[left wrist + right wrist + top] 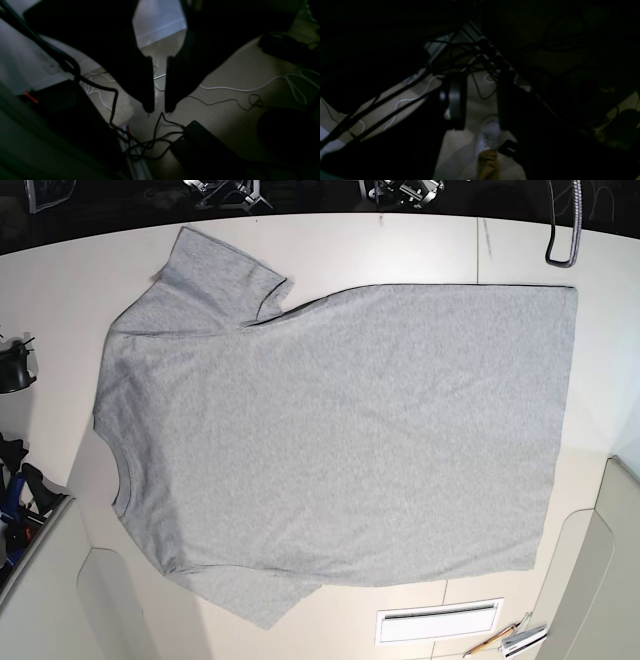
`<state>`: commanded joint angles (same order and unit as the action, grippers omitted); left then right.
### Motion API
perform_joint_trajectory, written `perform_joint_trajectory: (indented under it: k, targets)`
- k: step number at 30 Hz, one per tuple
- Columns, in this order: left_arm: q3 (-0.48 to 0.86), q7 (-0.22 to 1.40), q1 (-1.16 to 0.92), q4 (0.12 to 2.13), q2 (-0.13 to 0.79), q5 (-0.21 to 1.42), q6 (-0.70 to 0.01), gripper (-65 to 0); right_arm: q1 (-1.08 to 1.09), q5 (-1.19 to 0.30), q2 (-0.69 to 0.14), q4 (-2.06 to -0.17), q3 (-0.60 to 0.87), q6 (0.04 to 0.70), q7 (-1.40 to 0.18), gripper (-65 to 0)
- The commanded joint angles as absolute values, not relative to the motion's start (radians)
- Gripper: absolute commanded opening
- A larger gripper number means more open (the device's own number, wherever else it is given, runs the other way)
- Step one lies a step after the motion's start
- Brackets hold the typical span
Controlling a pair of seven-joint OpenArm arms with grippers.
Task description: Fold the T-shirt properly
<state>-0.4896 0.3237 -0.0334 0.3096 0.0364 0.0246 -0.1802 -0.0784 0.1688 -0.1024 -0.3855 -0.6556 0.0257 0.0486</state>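
Note:
The light grey T-shirt (330, 430) lies spread flat on the white table (400, 245) in the base view. Its neck is at the left, its hem at the right, and one sleeve points up-right and the other down-right. No lettering shows on the upper side. Neither gripper shows in the base view. My left gripper (159, 110) is open by a narrow gap, empty, and hangs over the floor. My right gripper (480, 125) is open, empty, and also hangs over the floor. The shirt is out of both wrist views.
A white slotted plate (437, 620) and pens (505, 642) lie near the table's front edge. A black cable loop (565, 230) hangs at the far right. Cables and black power bricks (200, 140) lie on the floor. A white shoe (488, 136) stands below my right gripper.

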Motion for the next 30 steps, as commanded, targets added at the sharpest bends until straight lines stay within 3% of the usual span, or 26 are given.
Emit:
perform_joint_trajectory:
  k: [12,30]
  targets:
    - [-0.49,0.418,-0.141,0.41,0.065,0.025,-0.181,-53.8,-0.164,0.169,-0.179,-0.453,-0.656,0.025,0.049,-44.4]
    - [-0.49,0.499,-0.495,0.931,0.284,0.079,-0.167,-53.8,-0.477,0.169,-0.492,-0.854,-0.656,0.022,0.048,-44.4]
